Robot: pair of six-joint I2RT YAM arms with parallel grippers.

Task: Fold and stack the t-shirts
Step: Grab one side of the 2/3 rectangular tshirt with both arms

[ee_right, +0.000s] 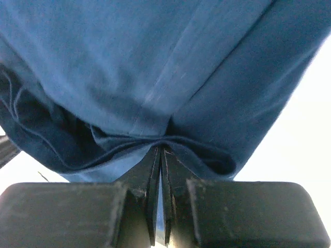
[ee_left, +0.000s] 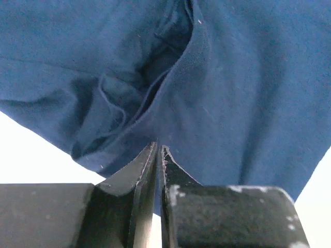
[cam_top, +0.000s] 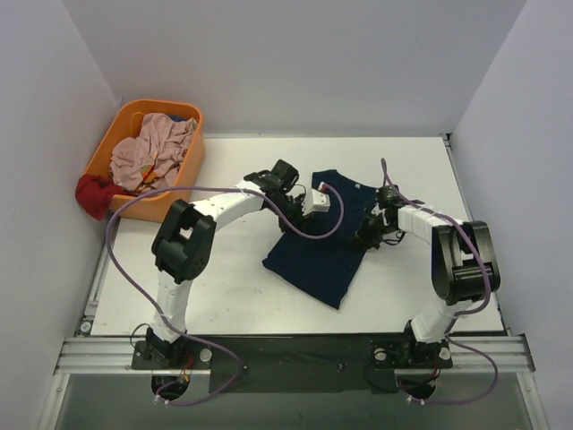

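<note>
A navy t-shirt (cam_top: pixel 318 246) lies partly folded in the middle of the white table. My left gripper (cam_top: pixel 288 204) is shut on its left edge; in the left wrist view the tips (ee_left: pixel 159 149) pinch the blue cloth (ee_left: pixel 232 93). My right gripper (cam_top: pixel 369 235) is shut on the shirt's right edge; in the right wrist view the tips (ee_right: pixel 162 150) clamp a bunched hem of the cloth (ee_right: pixel 155 67). More shirts (cam_top: pixel 152 152), pinkish ones, fill an orange basket (cam_top: pixel 192 157) at the back left.
A red garment (cam_top: pixel 92 194) hangs over the basket's near left corner. Purple cables loop from both arms over the table. White walls close in the left, back and right sides.
</note>
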